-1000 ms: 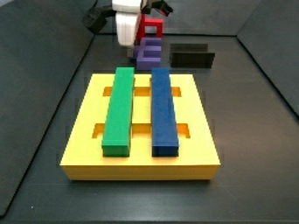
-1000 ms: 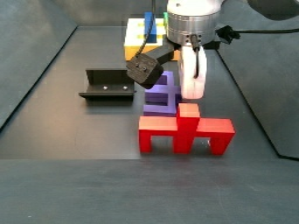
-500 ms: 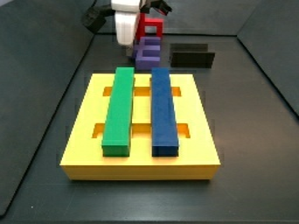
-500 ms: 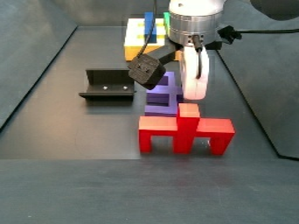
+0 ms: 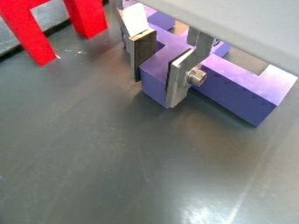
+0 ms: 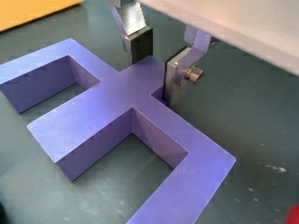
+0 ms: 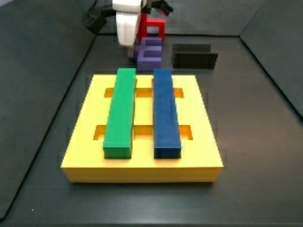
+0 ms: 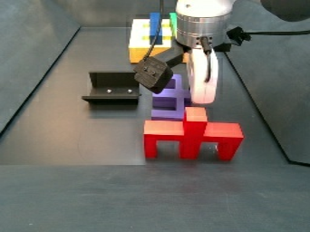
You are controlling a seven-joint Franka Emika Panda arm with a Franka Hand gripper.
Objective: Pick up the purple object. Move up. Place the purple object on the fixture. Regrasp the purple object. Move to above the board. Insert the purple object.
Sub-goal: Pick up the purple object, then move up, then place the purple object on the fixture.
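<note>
Purple blocky arch-shaped piece with wide crossbar, two short legs and central stem lies flat on the dark grey floor, directly under the pincer. In both wrist views the flat silver fingers with dark pads straddle its central stem, one finger on each side, pads against the stem faces; the pincer is clenched on it. In a side view the purple piece sits just behind the red blocky arch-shaped piece, with a gap between them, with the pincer low over it. Small black L-shaped fixture stands well apart to the side. Large flat yellow slotted board carries a long green bar and a long blue bar lying in its slots side by side; the purple piece lies beyond the board's far edge, near it
</note>
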